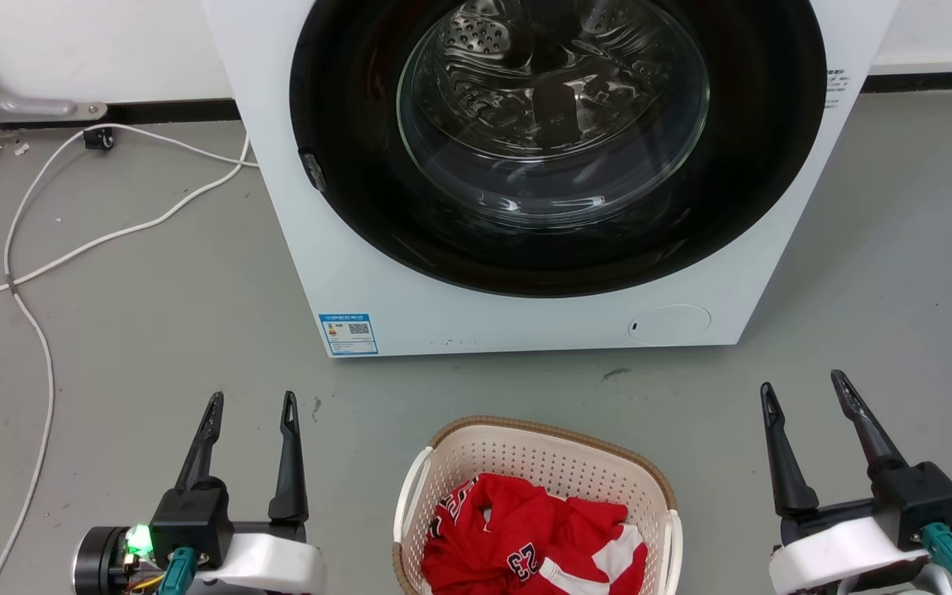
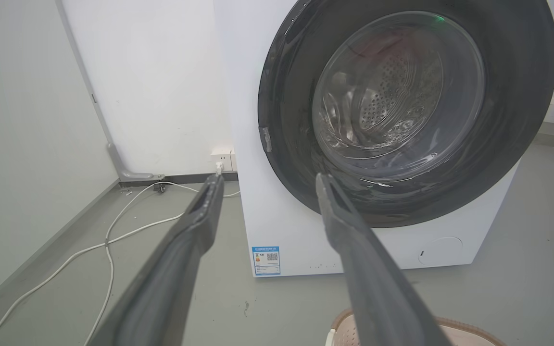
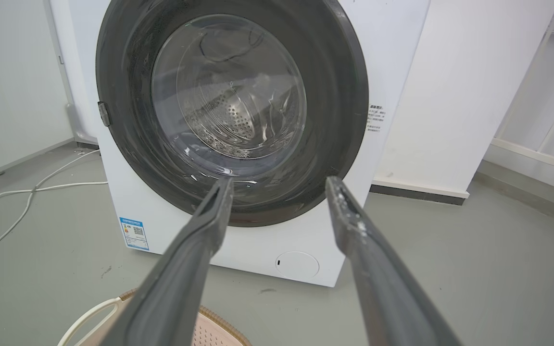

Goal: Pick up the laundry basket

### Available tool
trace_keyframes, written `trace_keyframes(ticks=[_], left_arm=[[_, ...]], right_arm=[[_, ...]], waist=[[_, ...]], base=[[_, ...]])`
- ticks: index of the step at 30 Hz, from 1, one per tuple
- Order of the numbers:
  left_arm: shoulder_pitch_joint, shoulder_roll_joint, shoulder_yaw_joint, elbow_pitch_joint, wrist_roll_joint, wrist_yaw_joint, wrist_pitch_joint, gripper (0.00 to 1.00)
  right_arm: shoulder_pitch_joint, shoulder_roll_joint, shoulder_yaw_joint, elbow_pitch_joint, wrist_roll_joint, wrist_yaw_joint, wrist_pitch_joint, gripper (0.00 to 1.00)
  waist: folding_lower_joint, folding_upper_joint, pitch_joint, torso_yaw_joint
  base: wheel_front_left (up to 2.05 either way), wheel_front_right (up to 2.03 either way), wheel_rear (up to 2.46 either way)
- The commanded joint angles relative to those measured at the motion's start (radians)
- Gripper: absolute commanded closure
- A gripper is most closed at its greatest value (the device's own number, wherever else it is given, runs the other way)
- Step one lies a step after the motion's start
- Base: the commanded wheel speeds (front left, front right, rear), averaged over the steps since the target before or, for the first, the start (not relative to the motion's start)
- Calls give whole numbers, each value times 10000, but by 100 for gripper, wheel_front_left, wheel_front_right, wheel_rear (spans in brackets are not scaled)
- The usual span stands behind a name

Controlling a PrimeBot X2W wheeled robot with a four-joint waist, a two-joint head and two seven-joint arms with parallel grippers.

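The head view looks steeply down from above onto the washer [image 1: 554, 165] front and the floor [image 1: 154, 314] before it, while both wrist views sit low and nearer, facing its door from left and right, all three sharing that door and the laundry basket [image 1: 525, 450] rim.

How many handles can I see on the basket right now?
2. The left handle runs along the laundry basket's left side; the right handle sits on its right side, partly cut off by the head view's bottom edge.
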Motion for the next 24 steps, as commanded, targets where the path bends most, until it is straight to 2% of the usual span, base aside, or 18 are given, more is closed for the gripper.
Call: trace_keyframes(ticks=[1,24], left_arm=[[99,14,25,13,-8,38,-73,0],[36,10,38,170,-95,53,-63,0]], right_arm=[[128,-40,2,31,71,-7,-35,0],[25,-41,61,129,45,-7,-32,0]], waist=[[0,0,-4,1],[0,0,53,-9]], base=[[0,0,0],[0,0,0]])
